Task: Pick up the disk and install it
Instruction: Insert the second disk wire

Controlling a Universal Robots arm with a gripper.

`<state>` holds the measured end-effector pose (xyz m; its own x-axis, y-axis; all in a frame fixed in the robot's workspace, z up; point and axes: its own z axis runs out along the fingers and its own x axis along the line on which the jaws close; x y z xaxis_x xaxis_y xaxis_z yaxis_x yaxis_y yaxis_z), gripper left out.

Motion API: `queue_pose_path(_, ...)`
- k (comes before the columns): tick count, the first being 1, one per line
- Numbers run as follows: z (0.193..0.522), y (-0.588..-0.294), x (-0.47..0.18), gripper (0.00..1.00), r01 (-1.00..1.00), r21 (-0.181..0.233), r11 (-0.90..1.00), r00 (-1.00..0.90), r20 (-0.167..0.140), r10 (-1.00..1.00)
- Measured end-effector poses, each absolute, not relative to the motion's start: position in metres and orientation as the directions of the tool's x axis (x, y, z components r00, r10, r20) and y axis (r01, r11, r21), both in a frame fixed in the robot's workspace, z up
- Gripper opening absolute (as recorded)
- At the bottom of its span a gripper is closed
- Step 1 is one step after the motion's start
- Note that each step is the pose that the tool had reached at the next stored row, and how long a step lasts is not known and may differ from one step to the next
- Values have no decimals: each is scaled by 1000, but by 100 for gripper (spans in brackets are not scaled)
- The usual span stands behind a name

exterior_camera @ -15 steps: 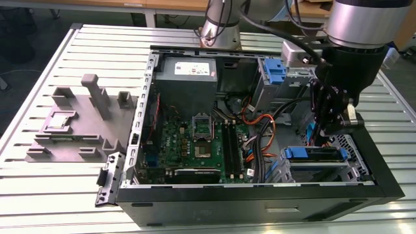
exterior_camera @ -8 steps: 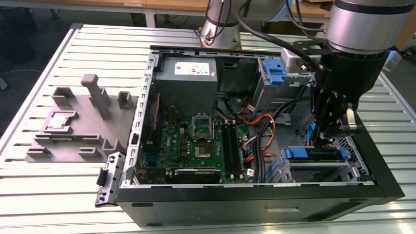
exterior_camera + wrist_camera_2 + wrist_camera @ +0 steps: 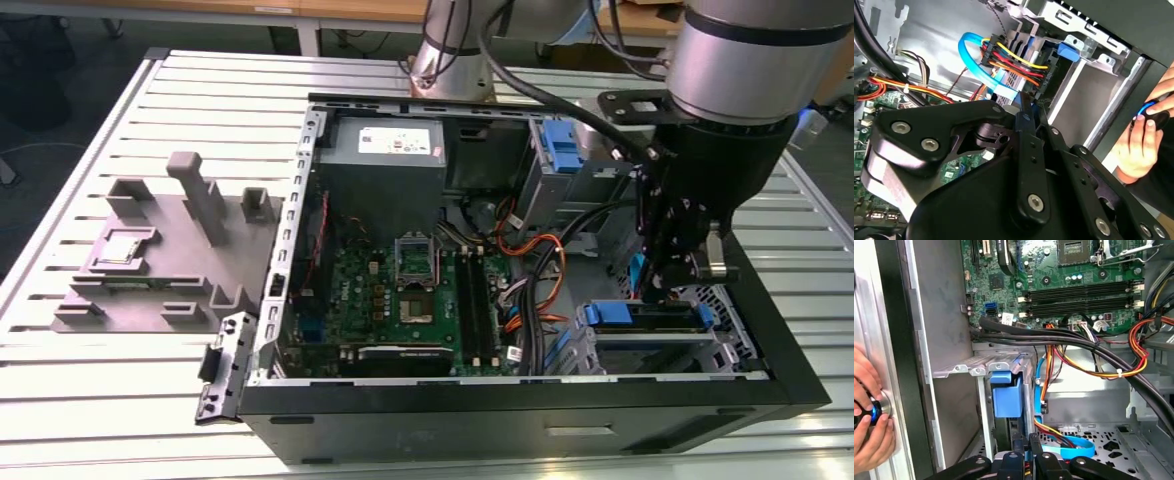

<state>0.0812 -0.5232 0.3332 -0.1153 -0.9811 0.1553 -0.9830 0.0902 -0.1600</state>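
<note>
Black and metal-jointed, the pincer (image 3: 674, 290) hangs low inside the open computer case (image 3: 534, 415), at the corner toward the exterior view's right, over the grey drive bay (image 3: 654, 352); whether it is gripping anything I cannot tell. The one disk (image 3: 647, 318) sits at the mouth of that bay, right under the pincer and touching or nearly touching it. In the exterior view its long axis runs across from that view's left to its right, with the blue carrier end toward the left. In the first wrist view the disk (image 3: 1006, 397) is seen end-on, standing in its slot with the blue tab facing out, just beyond the pincer (image 3: 1026, 452). In the second wrist view the pincer (image 3: 1026, 110) points at a bundle of red, yellow and blue cables (image 3: 1014, 62). Further into the case lie one green motherboard (image 3: 400, 290), one grey power supply box (image 3: 387, 145) and one blue bracket (image 3: 561, 150). Outside the case wall a person's hands (image 3: 871, 440) hold a round knob with a blue light. The case rests on a slatted metal table (image 3: 134, 400), with one grey moulded fixture (image 3: 160, 250) beside it.
</note>
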Motion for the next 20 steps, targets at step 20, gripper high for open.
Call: queue_pose_path(20, 331, -534, 82, 16, -982, -162, 95, -117, 132, -984)
